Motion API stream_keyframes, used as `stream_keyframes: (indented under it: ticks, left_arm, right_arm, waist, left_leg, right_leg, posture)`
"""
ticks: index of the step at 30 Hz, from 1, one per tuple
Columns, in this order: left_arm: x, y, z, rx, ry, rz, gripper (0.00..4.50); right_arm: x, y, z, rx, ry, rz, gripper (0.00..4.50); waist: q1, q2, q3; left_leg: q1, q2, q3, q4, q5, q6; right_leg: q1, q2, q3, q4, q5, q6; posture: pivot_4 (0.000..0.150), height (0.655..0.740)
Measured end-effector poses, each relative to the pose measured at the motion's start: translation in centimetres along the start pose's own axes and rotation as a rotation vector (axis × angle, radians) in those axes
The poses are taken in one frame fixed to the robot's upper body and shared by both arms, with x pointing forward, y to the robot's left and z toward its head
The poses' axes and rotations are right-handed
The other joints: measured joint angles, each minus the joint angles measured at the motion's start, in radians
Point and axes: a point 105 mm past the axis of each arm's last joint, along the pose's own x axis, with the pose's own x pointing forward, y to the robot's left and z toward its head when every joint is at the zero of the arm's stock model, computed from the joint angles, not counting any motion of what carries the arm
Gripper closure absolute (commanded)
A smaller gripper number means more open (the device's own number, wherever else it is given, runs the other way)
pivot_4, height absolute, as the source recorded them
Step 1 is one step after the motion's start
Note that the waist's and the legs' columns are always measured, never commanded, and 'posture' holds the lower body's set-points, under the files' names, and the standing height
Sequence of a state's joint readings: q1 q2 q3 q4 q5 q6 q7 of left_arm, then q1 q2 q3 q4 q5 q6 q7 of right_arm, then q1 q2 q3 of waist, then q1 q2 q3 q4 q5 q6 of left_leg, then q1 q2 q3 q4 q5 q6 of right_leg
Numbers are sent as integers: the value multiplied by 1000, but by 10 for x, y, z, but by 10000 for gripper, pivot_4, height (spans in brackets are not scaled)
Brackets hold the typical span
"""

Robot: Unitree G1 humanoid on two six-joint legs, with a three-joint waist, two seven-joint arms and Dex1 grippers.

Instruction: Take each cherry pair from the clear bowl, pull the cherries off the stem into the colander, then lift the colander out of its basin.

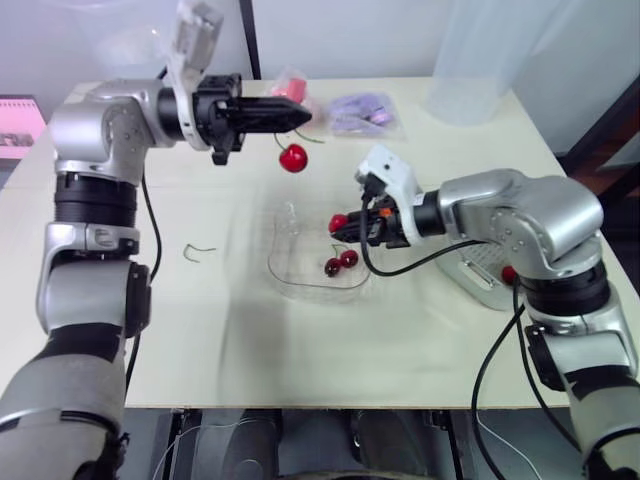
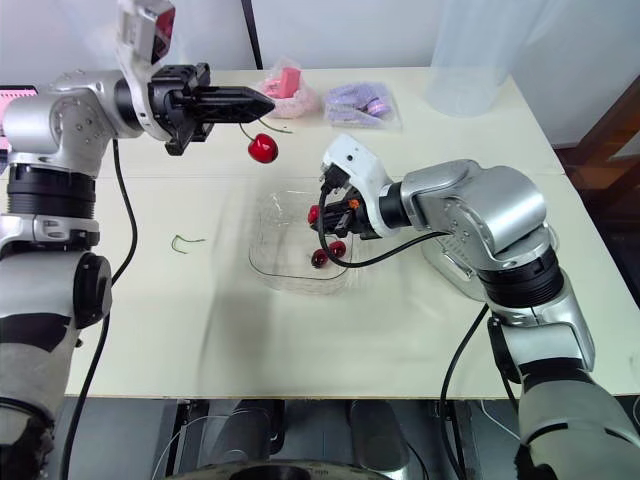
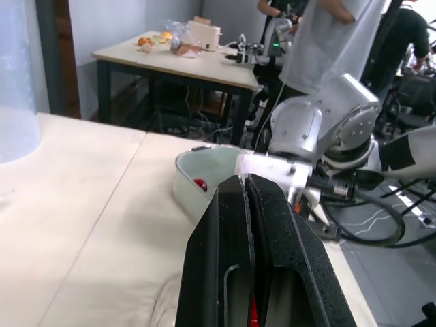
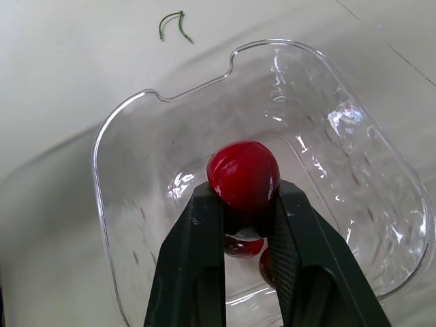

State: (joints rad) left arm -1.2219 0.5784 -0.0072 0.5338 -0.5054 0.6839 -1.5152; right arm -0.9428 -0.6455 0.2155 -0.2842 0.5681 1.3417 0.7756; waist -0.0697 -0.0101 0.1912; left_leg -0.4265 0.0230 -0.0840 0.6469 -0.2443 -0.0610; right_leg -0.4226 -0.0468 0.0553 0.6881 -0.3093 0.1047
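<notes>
You see the left gripper with jaws closed, apparently on a stem. Its hanging cherry is at 12 o'clock of the clear bowl. The right gripper has its jaws clamped on a second cherry over that bowl.

The left arm was raised and bent at the elbow, the left gripper held level with both fingers pressed together on a stem. The right arm reached inward and low, the right gripper clamped on a cherry.
</notes>
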Motion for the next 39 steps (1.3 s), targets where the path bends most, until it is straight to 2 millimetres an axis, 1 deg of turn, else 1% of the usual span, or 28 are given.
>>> stream_keyframes:
  ticks: [2, 4, 5, 7, 10, 12, 14, 16, 18, 19, 20, 21, 22, 24, 26, 27, 29, 31, 32, 34, 35, 38, 39]
  left_arm:
    - [-1, 1, -7, -4, 20, 8, 45000]
    - [-3, 1, -12, 3, 35, 16, 45000]
    - [-3, 0, -14, 2, 41, 15, 45000]
    - [-6, 0, -17, -1, 47, 20, 45000]
    - [-8, 0, -22, -4, 55, 28, 45000]
    - [-7, -1, -23, 4, 56, 24, 45000]
    - [-7, -1, -23, 9, 57, 24, 45000]
    - [-6, -1, -24, 10, 59, 23, 45000]
    - [-4, 0, -26, 12, 59, 18, 45000]
    - [-3, 1, -27, 12, 59, 19, 45000]
    - [-3, 1, -27, 9, 56, 17, 45000]
    - [-3, 2, -28, 5, 55, 19, 45000]
    - [-3, 2, -28, 1, 53, 19, 45000]
    - [-2, 2, -29, -1, 50, 16, 45000]
    - [-1, 2, -29, -2, 49, 13, 45000]
    - [-1, 2, -29, -2, 48, 14, 45000]
    - [-1, 2, -27, 1, 44, 13, 45000]
    - [1, 1, -21, 13, 40, 7, 45000]
    - [1, 1, -20, 16, 38, 5, 45000]
    - [4, -2, -15, 24, 30, -10, 45000]
    - [6, -4, -13, 33, 27, -18, 45000]
    - [14, -9, -7, 60, 18, -47, 45000]
    - [15, -10, -6, 61, 16, -52, 45000]
  right_arm:
    - [-16, -9, 1, -1, -16, -45, 40840]
    - [-39, -21, 0, 0, -37, -121, 40840]
    - [-53, -28, -4, 5, -40, -168, 40840]
    - [-78, -43, -23, 44, -17, -266, 40840]
    - [-112, -62, -60, 95, 46, -411, 40840]
    - [-130, -68, -79, 121, 83, -479, 40840]
    - [-144, -71, -97, 156, 112, -530, 40840]
    - [-148, -72, -110, 183, 125, -551, 40840]
    - [-149, -71, -120, 196, 146, -561, 30767]
    - [-149, -72, -124, 202, 153, -566, 27149]
    - [-149, -73, -127, 206, 159, -574, 21918]
    - [-150, -74, -128, 205, 159, -582, 17336]
    - [-152, -76, -129, 208, 157, -594, 11729]
    - [-156, -80, -126, 209, 144, -617, 2279]
    - [-161, -83, -118, 199, 114, -641, 2279]
    - [-163, -86, -110, 187, 85, -652, 2279]
    - [-161, -88, -89, 168, -7, -644, 2279]
    - [-148, -81, -65, 161, -117, -569, 2279]
    - [-137, -75, -52, 166, -174, -509, 2279]
    - [-108, -57, -30, 197, -278, -359, 2279]
    - [-89, -44, -16, 206, -332, -263, 2279]
    - [-40, -8, 12, 214, -396, -52, 1026]
    - [-29, 0, 18, 213, -395, -19, 1026]
  waist:
    - [4, 0, 0]
    - [7, 0, 0]
    - [10, 0, 0]
    - [16, 0, 0]
    - [22, 0, 0]
    - [23, 0, 0]
    - [22, 0, 0]
    - [21, 0, 0]
    - [21, 0, 0]
    - [20, 0, 0]
    - [21, 0, 0]
    - [21, 0, 0]
    - [21, 0, 0]
    - [22, 0, 0]
    - [23, 0, 0]
    - [22, 0, 0]
    - [19, 0, 0]
    - [15, 0, 0]
    - [11, 0, 0]
    - [5, 0, 0]
    - [0, 0, 0]
    - [-2, 1, 0]
    - [-1, 1, 0]
  left_leg:
    - [-1, 0, 0, 0, 0, 0]
    - [-1, -1, 0, 0, 0, 0]
    - [-1, -1, 0, 0, 0, 0]
    - [-1, -1, 0, 0, -1, 2]
    - [-1, -1, 1, 0, -1, 2]
    - [0, -1, 2, 0, -2, 3]
    - [0, -1, 2, 1, -2, 3]
    - [0, -1, 2, 1, -2, 3]
    - [0, -1, 2, 1, -2, 3]
    - [0, -1, 2, 1, -2, 3]
    - [0, -1, 2, 1, -2, 3]
    - [0, -1, 2, 1, -2, 3]
    - [0, -1, 2, 1, -1, 2]
    - [0, -1, 2, 1, -1, 2]
    - [0, -1, 2, 1, -1, 2]
    - [0, -1, 2, 1, -1, 1]
    - [1, 0, 2, 1, 0, 1]
    - [1, 0, 2, 1, 0, 0]
    - [1, 0, 2, 1, 0, -1]
    - [0, 1, 1, 1, 1, -1]
    - [1, 1, 1, 0, 1, -1]
    - [1, 1, 0, 0, 1, -2]
    - [0, 1, 1, 1, 1, -2]
  right_leg:
    - [0, -1, 0, -1, 0, 0]
    - [0, -1, 0, -1, 0, 0]
    - [0, -1, 0, -2, 0, 0]
    - [1, -1, 0, -2, 0, 0]
    - [1, -1, 1, -2, 0, 0]
    - [1, -1, 1, -2, 0, 0]
    - [1, 0, 2, -1, 0, 0]
    - [1, 0, 2, -1, 0, 0]
    - [1, 0, 2, -1, 0, 0]
    - [1, 0, 2, -1, 0, 0]
    - [1, 0, 2, -1, 0, 0]
    - [1, 0, 2, -1, 0, 0]
    - [1, 0, 2, -1, 0, 0]
    - [1, 0, 2, -1, 0, 0]
    - [1, 0, 2, -1, 0, 0]
    - [1, 0, 2, -1, 0, 0]
    - [1, 0, 2, -1, 0, 0]
    - [1, 1, 2, -1, 0, 0]
    - [1, 1, 2, -1, 0, 0]
    - [1, 1, 1, 0, 0, 0]
    - [1, 1, 1, 0, 0, 0]
    - [1, 1, 1, 1, 0, 0]
    - [1, 1, 1, 1, 0, 0]
  posture:
    - [1500, 7348]
    - [1500, 7348]
    - [1500, 7348]
    - [1500, 7348]
    - [1500, 7348]
    - [1500, 7348]
    - [1500, 7348]
    - [1500, 7348]
    - [1500, 7348]
    - [1500, 7348]
    - [1500, 7348]
    - [1500, 7348]
    - [1500, 7348]
    - [1500, 7348]
    - [1500, 7348]
    - [1500, 7348]
    - [1500, 7348]
    - [1500, 7348]
    - [1500, 7348]
    - [1500, 7348]
    - [1500, 7348]
    - [1500, 7348]
    - [1500, 7348]
